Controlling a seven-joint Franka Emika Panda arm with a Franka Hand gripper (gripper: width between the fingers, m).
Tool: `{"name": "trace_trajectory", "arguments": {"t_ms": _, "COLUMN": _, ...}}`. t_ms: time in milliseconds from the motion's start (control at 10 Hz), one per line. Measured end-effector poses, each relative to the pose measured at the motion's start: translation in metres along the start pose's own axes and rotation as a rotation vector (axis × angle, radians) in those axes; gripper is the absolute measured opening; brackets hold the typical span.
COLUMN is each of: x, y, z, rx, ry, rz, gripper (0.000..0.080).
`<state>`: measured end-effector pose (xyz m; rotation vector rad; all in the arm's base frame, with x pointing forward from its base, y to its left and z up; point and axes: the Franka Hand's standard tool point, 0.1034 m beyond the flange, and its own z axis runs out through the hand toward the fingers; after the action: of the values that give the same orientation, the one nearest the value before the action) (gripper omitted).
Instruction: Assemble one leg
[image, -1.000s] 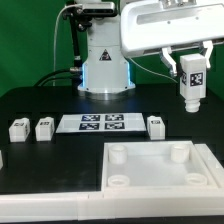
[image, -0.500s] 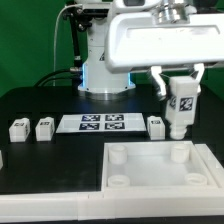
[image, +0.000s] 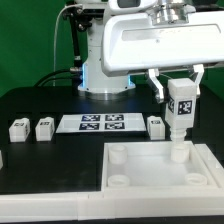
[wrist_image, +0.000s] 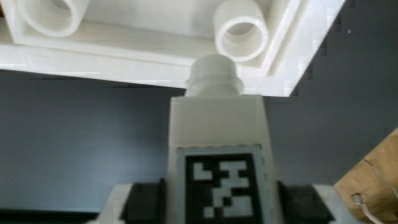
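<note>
My gripper is shut on the leg, a small white squarish post with a black-and-white tag on its face, held upright. Its lower tip hangs just above the far corner socket at the exterior view's right of the large white tray-like piece. In the wrist view the leg runs out from between my black fingers, its rounded tip close beside a round socket of the tray piece.
Three more small white legs lie on the black table: two on the exterior view's left and one beside the marker board. The robot base stands behind.
My gripper has carried the leg toward the exterior view's left to just over the tray piece's far corner socket.
</note>
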<state>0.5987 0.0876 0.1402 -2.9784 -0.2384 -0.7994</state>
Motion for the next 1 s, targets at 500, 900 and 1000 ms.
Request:
{"name": "trace_trajectory", "arguments": {"t_ms": 500, "x": -0.004, "y": -0.015, "z": 0.034, "rx": 0.01, "ry": 0.017, "rz": -0.014, "gripper": 0.0291}}
{"name": "trace_trajectory", "arguments": {"t_ms": 900, "x": -0.012, "y": -0.019, "z": 0.052, "rx": 0.014, "ry": 0.003, "rz": -0.021, "gripper": 0.0291}}
{"name": "trace_trajectory", "arguments": {"t_ms": 1000, "x": -0.011, "y": -0.021, "z": 0.054, "rx": 0.016, "ry": 0.003, "rz": -0.022, "gripper": 0.0291}}
